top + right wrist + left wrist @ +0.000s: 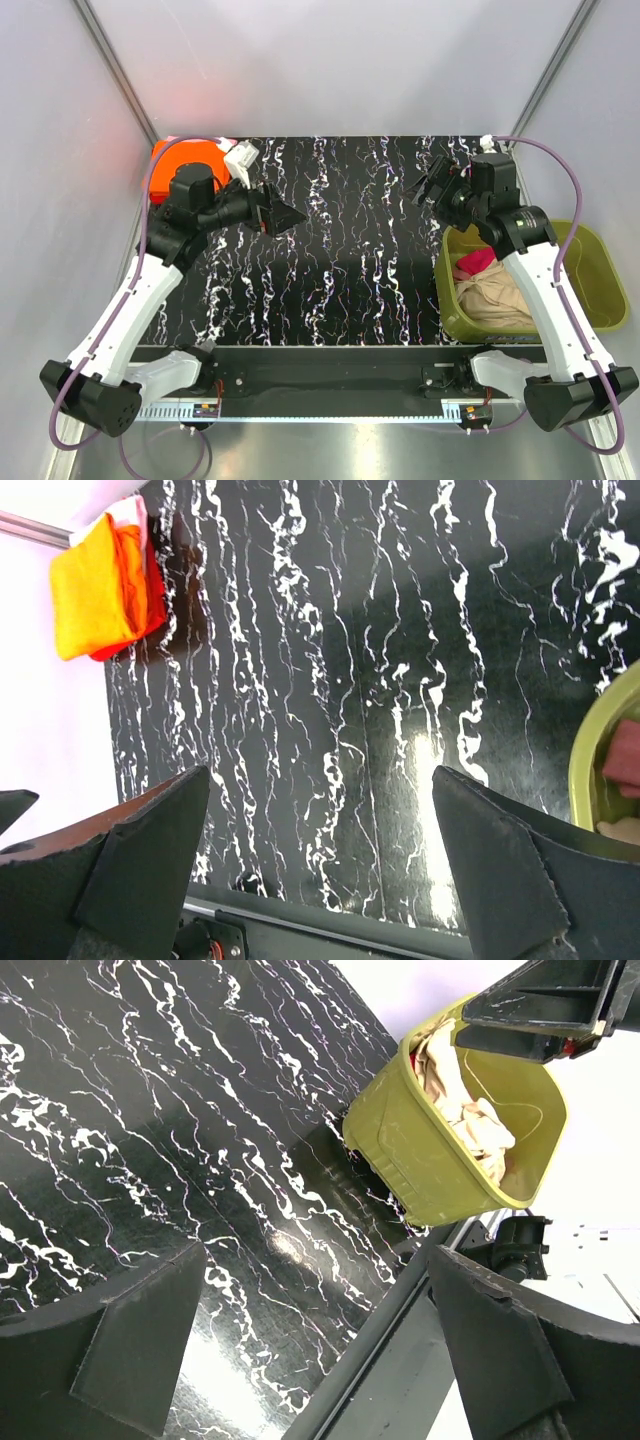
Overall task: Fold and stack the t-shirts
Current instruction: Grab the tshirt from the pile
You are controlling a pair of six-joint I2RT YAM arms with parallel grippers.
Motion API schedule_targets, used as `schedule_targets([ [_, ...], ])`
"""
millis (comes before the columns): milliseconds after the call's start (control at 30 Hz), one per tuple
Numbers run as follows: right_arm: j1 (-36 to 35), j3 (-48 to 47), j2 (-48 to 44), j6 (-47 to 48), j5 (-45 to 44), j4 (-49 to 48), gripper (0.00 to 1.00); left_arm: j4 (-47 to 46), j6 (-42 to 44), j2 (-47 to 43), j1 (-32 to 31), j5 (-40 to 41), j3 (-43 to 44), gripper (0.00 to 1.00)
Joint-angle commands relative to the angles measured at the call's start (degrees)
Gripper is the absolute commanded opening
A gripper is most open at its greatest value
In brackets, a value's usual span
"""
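Orange t-shirt [100, 590], clearest right wrist, left end effector [320, 1335] wide, right end effector [320, 855] wide

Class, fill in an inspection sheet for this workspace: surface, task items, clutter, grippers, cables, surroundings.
Surface: black, white-veined tabletop.
Job's things: orange t-shirt folded at the far left corner; tan t-shirt and magenta t-shirt crumpled in the olive tub at the right edge.
Clutter: nothing seen.
Grippers: left gripper and right gripper open, empty, above the tabletop.
Cables: a purple cable loops off each arm.
Surroundings: pale walls.
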State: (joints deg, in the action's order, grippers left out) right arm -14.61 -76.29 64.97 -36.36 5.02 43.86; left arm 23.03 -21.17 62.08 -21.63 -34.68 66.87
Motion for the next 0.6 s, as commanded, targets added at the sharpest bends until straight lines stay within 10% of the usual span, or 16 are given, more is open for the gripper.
schedule_targets([
  [0, 0.2, 0.53, -0.72, -1.34, -1.94, 0.7, 1.0, -2.98, -0.02, -1.79, 0.09, 1.01, -1.21, 0.99],
  [267, 4.4, -3.42, 1.38, -5.91, -21.0, 10.08, 0.98, -4.74, 1.13, -3.11, 0.09, 4.44, -7.71, 0.99],
  [567, 34.71, -7.03, 10.35, -9.77, -16.53, 19.43, 0.99, -6.24, 1.04, -5.39, 0.27, 6.99, -12.55, 0.99],
])
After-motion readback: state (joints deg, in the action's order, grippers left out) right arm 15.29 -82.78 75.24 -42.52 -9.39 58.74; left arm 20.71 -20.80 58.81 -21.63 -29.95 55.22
